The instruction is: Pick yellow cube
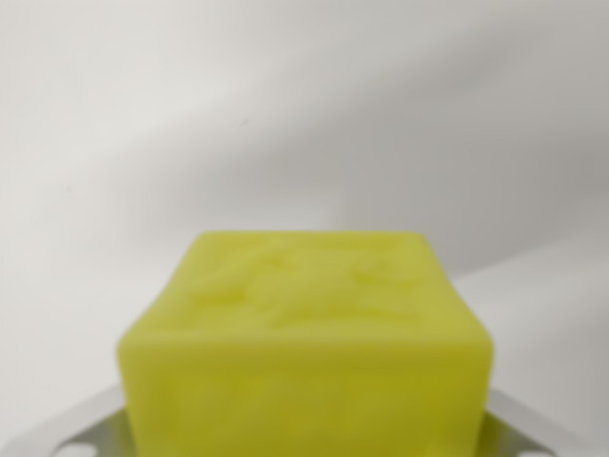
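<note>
Where blurred yellow cube fills bottom edge, white surface beyond

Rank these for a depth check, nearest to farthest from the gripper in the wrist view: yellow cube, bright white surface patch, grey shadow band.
1. Yellow cube: low centre, right at the gripper.
2. Bright white surface patch: on the view's right, past the cube.
3. Grey shadow band: upper frame, farthest.

A yellow cube, out of focus, shows a matt, slightly waxy finish like foam or soft plastic, its top face dimpled with faint raised marks. The pale grey jaws at either lower corner look like smooth, moulded plastic or painted metal with a low sheen. The white counter behind appears plain, smooth and matt.
</note>
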Available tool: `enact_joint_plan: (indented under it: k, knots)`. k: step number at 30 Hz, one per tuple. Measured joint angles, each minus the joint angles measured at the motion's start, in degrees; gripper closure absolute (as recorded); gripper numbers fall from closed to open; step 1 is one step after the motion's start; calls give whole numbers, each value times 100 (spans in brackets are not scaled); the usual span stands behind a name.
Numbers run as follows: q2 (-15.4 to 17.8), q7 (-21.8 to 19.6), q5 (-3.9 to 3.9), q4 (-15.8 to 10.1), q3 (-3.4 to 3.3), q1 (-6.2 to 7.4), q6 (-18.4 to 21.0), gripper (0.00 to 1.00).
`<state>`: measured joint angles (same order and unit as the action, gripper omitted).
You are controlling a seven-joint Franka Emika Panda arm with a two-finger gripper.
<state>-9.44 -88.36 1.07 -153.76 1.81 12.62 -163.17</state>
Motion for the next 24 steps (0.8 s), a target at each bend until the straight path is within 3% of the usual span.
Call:
enact_joint_plan:
  k: [24]
  knots:
    - [748, 64, -87, -59, -2, 19, 689, 100]
